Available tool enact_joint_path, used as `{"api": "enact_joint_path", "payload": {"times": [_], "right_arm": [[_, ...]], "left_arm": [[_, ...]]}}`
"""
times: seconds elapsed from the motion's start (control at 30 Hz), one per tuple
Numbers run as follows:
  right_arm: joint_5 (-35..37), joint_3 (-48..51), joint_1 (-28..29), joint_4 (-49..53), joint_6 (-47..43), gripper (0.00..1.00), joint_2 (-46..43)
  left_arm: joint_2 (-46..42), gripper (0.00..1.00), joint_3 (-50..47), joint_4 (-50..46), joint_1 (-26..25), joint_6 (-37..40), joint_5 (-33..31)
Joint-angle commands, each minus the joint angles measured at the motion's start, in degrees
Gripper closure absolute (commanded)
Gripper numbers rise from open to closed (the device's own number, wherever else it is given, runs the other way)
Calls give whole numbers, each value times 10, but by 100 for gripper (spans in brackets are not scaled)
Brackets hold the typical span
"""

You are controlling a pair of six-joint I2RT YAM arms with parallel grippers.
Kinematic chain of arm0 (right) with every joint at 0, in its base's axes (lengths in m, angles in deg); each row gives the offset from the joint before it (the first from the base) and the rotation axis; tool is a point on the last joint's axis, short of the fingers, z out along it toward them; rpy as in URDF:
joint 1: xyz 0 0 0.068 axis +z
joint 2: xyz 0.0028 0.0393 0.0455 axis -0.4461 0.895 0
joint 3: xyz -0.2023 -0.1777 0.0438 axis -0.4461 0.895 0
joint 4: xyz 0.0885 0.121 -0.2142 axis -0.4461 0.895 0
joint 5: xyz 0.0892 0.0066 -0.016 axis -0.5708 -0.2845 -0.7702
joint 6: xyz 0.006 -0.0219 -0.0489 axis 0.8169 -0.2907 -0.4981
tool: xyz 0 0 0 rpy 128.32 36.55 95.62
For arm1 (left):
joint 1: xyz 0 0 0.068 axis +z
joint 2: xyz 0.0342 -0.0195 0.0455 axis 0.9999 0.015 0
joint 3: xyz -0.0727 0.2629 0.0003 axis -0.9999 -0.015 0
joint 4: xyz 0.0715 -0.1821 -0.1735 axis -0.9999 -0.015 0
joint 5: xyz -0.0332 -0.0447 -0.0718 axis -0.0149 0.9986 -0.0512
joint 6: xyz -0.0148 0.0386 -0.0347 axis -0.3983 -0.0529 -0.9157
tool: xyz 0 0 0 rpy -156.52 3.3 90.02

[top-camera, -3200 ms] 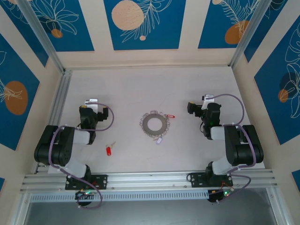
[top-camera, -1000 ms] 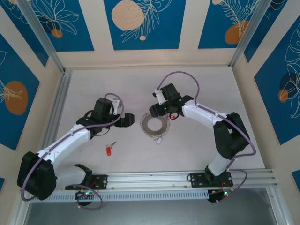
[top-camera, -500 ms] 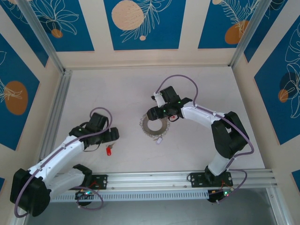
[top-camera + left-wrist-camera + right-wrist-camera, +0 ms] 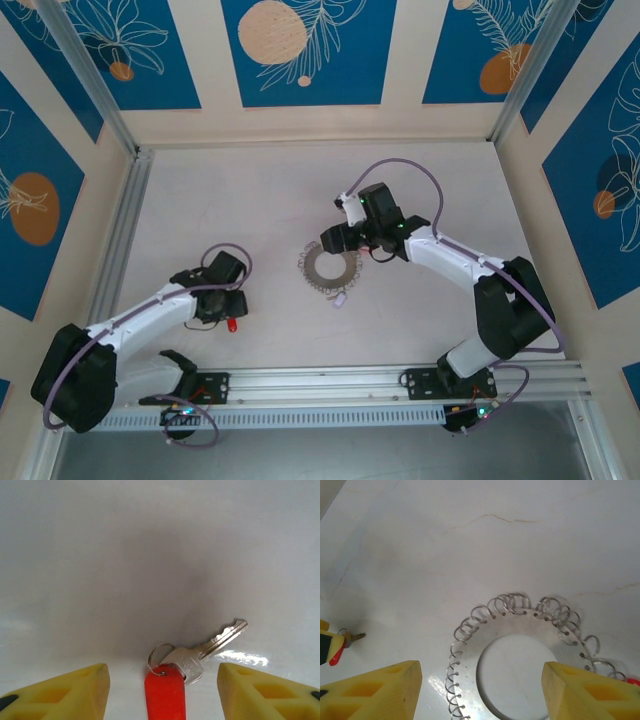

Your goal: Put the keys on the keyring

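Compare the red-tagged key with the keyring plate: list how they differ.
The key is far smaller than the keyring. The key is one straight silver blade with a red tag; the keyring is a flat metal disc with a round hole. The key carries a single small wire loop; the keyring has many around its rim. Both are silvery metal lying flat on the white table.

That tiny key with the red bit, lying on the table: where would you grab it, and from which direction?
By the red plastic tag, coming straight down from above. The key lies flat on the table, and its silver blade looks too thin to pinch, while the tag is the wider, bulkier part. The left gripper stands open over it, with a finger on each side.
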Motion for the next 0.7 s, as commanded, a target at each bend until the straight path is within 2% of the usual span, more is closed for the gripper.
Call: {"api": "enact_joint_path", "payload": {"times": [0.0, 0.2, 0.33, 0.5, 0.67], "right_arm": [[-17, 13, -11, -6, -2, 35, -18], [-20, 17, -24, -4, -1, 35, -26], [-17, 24, -29, -5, 0, 35, -37], [-16, 29, -40, -4, 2, 35, -45], [-16, 39, -57, -10, 5, 35, -61]], "left_arm": [[6, 46, -16, 15, -14, -11, 4], [36, 51, -18, 50, -30, -11, 20], [69, 60, -6, 72, -55, -11, 24], [112, 76, 15, 83, -102, -21, 21], [145, 85, 51, 72, -164, -33, 16]]}}
